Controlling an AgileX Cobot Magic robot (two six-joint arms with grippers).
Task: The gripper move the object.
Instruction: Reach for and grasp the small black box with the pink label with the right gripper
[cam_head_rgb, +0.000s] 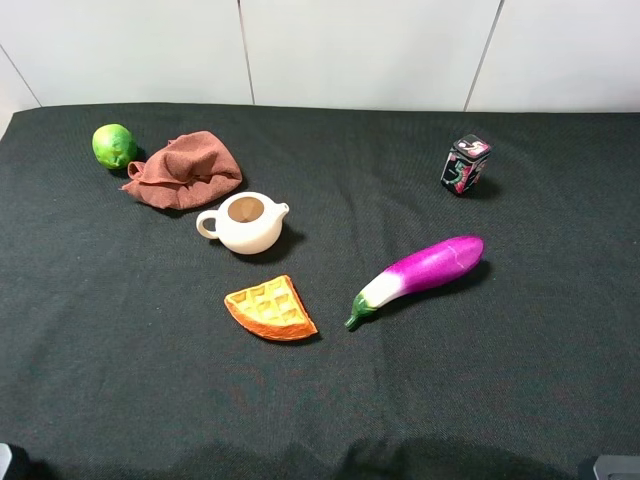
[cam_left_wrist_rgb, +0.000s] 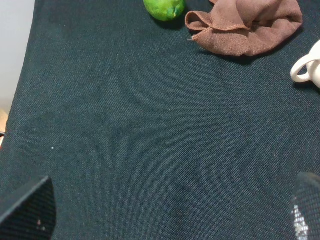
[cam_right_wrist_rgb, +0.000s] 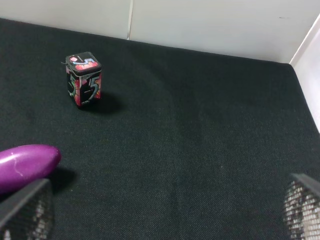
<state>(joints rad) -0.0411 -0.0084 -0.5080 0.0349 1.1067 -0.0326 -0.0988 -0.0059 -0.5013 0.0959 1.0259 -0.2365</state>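
Far right on black mat (cam_head_rgb: 150, 390), tin (cam_head_rgb: 465, 163) upright, rt pincer (cam_right_wrist_rgb: 162, 210) released, empty, well apart.

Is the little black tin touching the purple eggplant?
No, the tin stands upright by itself, clearly apart from the eggplant.

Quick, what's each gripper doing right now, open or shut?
Left gripper: open, holding nothing.
Right gripper: open, holding nothing.

The small black tin (cam_right_wrist_rgb: 83, 79) bears a large numeral 5 on its lid and side.
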